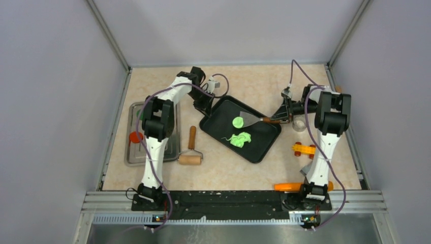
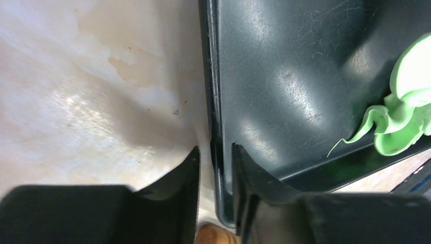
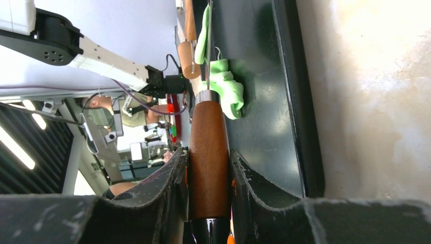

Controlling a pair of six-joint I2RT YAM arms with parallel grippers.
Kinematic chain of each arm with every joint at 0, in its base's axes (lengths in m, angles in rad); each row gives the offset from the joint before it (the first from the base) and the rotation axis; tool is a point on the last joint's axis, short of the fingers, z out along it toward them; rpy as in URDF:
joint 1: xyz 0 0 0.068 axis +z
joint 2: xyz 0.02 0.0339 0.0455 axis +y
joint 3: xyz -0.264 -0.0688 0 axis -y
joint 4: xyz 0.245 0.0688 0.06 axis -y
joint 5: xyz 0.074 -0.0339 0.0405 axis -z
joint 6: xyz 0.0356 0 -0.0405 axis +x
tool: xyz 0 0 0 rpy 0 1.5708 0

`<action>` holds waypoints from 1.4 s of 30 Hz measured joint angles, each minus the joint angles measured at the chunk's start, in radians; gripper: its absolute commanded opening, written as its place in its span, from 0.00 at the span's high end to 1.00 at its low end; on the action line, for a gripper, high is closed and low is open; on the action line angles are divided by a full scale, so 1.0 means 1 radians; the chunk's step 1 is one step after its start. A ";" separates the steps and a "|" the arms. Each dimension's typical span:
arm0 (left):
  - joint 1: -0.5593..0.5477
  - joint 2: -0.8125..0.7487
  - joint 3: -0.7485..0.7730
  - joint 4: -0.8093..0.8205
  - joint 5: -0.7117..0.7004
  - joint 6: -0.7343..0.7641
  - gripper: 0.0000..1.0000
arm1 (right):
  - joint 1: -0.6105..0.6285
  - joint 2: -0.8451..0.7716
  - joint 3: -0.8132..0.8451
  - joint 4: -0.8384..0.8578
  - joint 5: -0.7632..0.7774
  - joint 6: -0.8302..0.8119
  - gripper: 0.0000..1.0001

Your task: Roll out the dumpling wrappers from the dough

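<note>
Clamping a scraper (image 3: 208, 127), right gripper (image 3: 209, 158) sits near dough (image 3: 226, 90).

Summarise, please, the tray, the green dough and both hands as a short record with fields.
tray: black tray, diagonal at mid-table
wrapper: one round green disc on the scraper's blade
dough: ragged green scrap just nearer than the disc
right hand: shut on the wooden handle of the scraper, blade under the disc
left hand: open, fingers astride the tray's rim

black tray (image 1: 216, 119) mid-table; scraper (image 1: 249, 119) over it; rolling pin (image 1: 189, 159), metal tray (image 1: 133, 152) left.
</note>
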 measured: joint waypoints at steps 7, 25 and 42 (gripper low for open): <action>0.012 -0.017 0.078 -0.003 0.002 0.021 0.39 | 0.000 -0.124 0.007 0.034 0.031 0.069 1.00; 0.367 -0.623 -0.421 0.098 -0.552 -0.093 0.34 | 0.177 -0.452 -0.064 0.305 0.022 0.441 1.00; 0.692 -0.691 -0.818 0.318 -0.552 -0.205 0.43 | 0.293 -0.560 -0.116 0.487 0.113 0.639 1.00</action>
